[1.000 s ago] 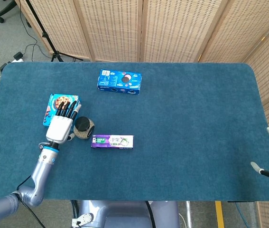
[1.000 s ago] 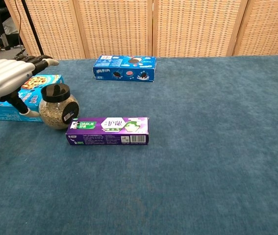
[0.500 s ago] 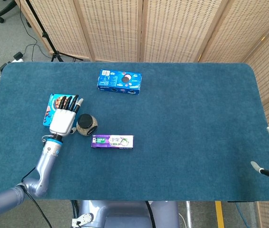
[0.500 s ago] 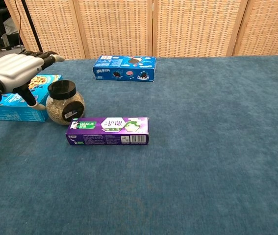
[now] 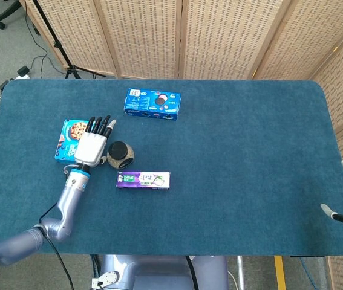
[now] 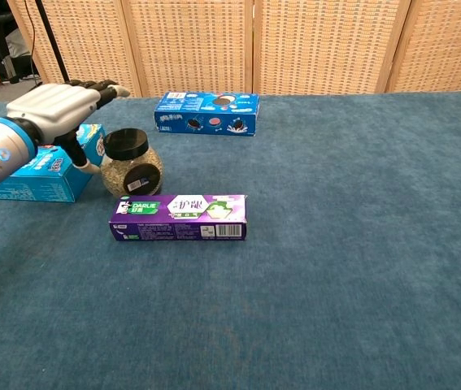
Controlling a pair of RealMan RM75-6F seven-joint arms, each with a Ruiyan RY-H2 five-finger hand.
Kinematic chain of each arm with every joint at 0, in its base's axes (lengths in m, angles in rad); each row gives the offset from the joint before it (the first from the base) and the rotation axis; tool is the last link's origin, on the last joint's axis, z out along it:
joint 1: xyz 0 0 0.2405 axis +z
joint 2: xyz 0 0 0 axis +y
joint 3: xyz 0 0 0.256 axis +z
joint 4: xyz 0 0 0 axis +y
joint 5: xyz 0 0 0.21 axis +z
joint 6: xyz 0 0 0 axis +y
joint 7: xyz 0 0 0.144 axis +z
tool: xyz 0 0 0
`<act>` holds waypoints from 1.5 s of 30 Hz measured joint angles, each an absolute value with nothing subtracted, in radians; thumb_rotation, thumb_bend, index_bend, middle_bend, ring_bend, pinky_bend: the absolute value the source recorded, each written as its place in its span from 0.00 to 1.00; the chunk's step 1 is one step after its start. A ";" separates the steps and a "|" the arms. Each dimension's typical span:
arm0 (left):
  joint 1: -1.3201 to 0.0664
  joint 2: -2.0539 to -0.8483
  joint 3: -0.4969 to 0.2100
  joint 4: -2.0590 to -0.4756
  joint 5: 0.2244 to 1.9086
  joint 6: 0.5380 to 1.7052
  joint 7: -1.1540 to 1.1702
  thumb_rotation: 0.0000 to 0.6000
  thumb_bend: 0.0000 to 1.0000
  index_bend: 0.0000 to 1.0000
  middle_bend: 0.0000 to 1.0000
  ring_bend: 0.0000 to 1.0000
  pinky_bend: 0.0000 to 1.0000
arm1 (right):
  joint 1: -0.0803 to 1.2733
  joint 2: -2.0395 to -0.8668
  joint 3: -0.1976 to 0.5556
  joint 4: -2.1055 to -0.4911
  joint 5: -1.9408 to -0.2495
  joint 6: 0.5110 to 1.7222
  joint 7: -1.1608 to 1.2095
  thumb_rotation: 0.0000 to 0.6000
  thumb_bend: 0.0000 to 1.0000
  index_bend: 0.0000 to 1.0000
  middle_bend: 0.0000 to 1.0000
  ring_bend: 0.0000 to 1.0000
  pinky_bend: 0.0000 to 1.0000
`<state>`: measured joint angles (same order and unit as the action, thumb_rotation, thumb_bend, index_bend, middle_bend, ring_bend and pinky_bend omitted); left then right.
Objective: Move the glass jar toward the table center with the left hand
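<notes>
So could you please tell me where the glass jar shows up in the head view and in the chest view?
Head view: the glass jar sits left of centre, just right of the left hand and above the purple box.
Chest view: the glass jar is at upper left, beside the left hand, behind the purple box.
Shared landmark: the purple box, directly in front of the jar.
</notes>
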<state>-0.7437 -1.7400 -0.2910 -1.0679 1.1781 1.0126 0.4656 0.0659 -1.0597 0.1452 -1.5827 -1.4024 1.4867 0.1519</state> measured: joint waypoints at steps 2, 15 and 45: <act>-0.756 -1.750 -0.295 -1.057 1.167 1.002 0.472 1.00 0.00 0.00 0.00 0.00 0.00 | 0.066 -1.060 0.147 -1.581 -1.398 1.484 0.154 1.00 0.00 0.00 0.00 0.00 0.00; -0.841 -1.815 -0.323 -0.993 1.117 0.963 0.513 1.00 0.00 0.00 0.00 0.00 0.00 | 0.075 -1.061 0.156 -1.570 -1.373 1.460 0.160 1.00 0.00 0.00 0.00 0.00 0.00; -0.618 -1.420 -0.286 -1.403 1.127 1.146 0.367 1.00 0.00 0.00 0.00 0.00 0.00 | 0.074 -1.055 0.161 -1.572 -1.378 1.467 0.180 1.00 0.00 0.00 0.00 0.00 0.00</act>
<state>-0.6182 -1.4196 -0.2856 -1.4034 1.1271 1.1458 0.3671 0.0743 -1.0545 0.1606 -1.5718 -1.3783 1.4671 0.1804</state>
